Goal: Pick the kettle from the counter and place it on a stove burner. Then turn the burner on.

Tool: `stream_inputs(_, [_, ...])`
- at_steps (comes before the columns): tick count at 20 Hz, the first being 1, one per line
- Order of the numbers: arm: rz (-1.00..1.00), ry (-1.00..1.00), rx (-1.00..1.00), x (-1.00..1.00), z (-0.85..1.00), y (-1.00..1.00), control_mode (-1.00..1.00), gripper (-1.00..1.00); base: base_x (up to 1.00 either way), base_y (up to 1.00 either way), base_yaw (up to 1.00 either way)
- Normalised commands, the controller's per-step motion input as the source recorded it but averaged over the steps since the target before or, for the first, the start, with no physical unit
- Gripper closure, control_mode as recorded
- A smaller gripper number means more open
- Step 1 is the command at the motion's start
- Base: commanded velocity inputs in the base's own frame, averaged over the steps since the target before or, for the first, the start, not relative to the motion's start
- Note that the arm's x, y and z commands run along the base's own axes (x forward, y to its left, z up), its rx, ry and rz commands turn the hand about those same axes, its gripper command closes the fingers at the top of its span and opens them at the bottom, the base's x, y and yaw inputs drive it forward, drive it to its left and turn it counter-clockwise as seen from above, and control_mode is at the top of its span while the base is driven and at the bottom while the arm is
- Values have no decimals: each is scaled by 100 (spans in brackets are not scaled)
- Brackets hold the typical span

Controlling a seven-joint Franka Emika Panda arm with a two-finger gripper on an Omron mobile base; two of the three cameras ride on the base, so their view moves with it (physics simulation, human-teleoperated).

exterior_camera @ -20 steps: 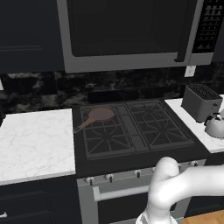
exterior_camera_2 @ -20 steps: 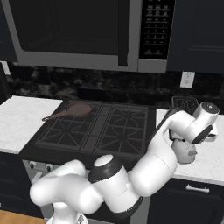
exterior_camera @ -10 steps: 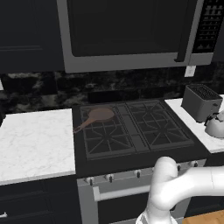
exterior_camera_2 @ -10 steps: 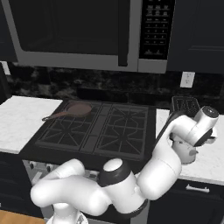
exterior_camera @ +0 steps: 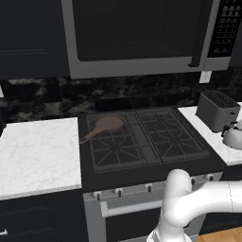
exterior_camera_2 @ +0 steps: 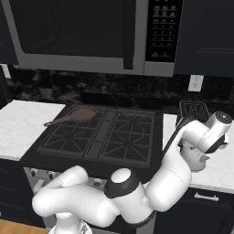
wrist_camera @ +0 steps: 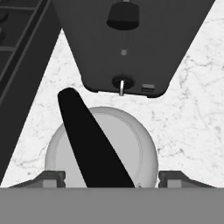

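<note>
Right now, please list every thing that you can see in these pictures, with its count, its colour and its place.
kettle: one, silver-white with dark handle, on the narrow counter right of the stove, in front of the toaster.
toaster: one, grey, at the back of that counter.
frying pan: one, copper brown, on the rear left burner.
stove burner: four, black grates, in the dark cooktop.
microwave: one, grey and black, above the stove.
wide counter: one, white marble, left of the stove.
gripper: one, dark fingertips, directly above the kettle, apparently open.
</note>
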Motion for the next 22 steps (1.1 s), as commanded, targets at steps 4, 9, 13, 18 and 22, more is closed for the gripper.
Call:
stream_inputs(4, [2,-1,0,-9,-2,0,-100,100,0,0,0])
stream_inputs(9, [1,-9,0,-31,0,8,-100,100,0,0,0])
stream_inputs(13, [1,-27,0,-55,16,40,-100,100,0,0,0])
stream_inputs(18, [0,-43,0,-72,15,95,-100,100,0,0,0])
stream_inputs(22, [0,-43,0,-56,24,100,-100,100,0,0,0])
